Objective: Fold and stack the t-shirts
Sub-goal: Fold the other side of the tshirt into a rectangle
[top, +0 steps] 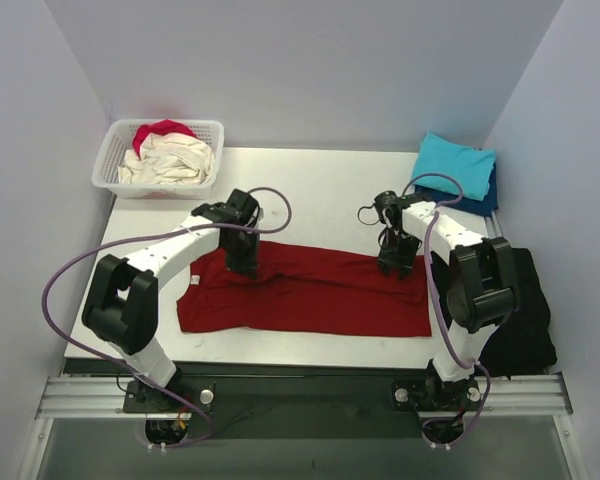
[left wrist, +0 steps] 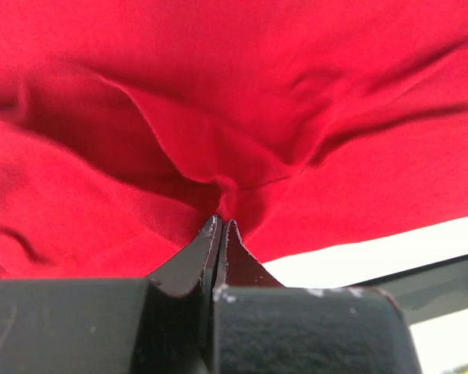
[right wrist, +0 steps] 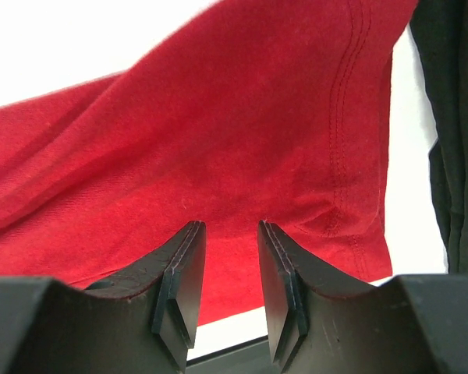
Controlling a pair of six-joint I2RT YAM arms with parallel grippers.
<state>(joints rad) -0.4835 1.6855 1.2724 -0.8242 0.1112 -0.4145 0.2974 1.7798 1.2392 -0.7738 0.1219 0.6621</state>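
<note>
Dark red t-shirt, pinched on the left
I see the left gripper clamping a fold (overhead hides this); right gripper narrowly parted, gripping nothing.

Bright, even light from above fills the top view, which is sharp throughout. The white table around the dark red cotton t-shirt is almost free of shadow, and the arms cast only soft, short shadows onto the shirt. The pale walls behind the shirt carry a faint lilac cast.

In the left wrist view the shirt is saturated red, its creases shaded deep crimson and the weave slightly soft. The left gripper is dark and in focus.

In the right wrist view the table beyond the shirt is blown out to flat white. The hem stitching is crisp. The right gripper and the black cloth beside the hem are nearly featureless dark.
</note>
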